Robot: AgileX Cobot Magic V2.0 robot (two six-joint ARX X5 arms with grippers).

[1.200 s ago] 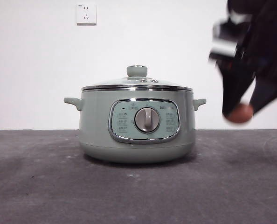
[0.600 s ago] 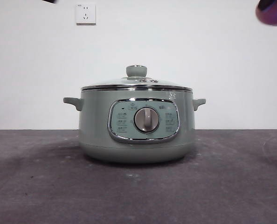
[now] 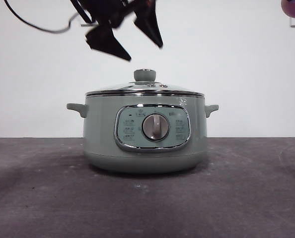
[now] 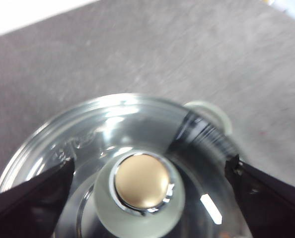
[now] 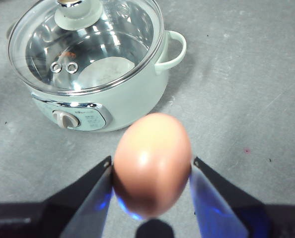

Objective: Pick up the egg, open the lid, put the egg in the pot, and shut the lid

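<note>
The pale green pot (image 3: pixel 145 136) stands in the middle of the table with the glass lid (image 3: pixel 145 89) shut on it. My left gripper (image 3: pixel 125 39) hangs open a little above the lid's knob (image 3: pixel 144 75); in the left wrist view the knob (image 4: pixel 141 182) lies between the spread jaws. My right gripper (image 5: pixel 151 171) is shut on the reddish-brown egg (image 5: pixel 152 163), held high above the table, off to one side of the pot (image 5: pixel 95 64). Only a dark rounded bit (image 3: pixel 294 7) of the egg shows at the front view's top right corner.
A white wall with a power socket stands behind the table, the socket now mostly hidden by the left arm. The dark grey tabletop (image 3: pixel 147 198) runs around the pot. A black cable (image 3: pixel 33 25) loops at the top left.
The right gripper has risen with the egg to the front view's top right corner. The left gripper has come in from the top left and now hangs over the lid's knob.
</note>
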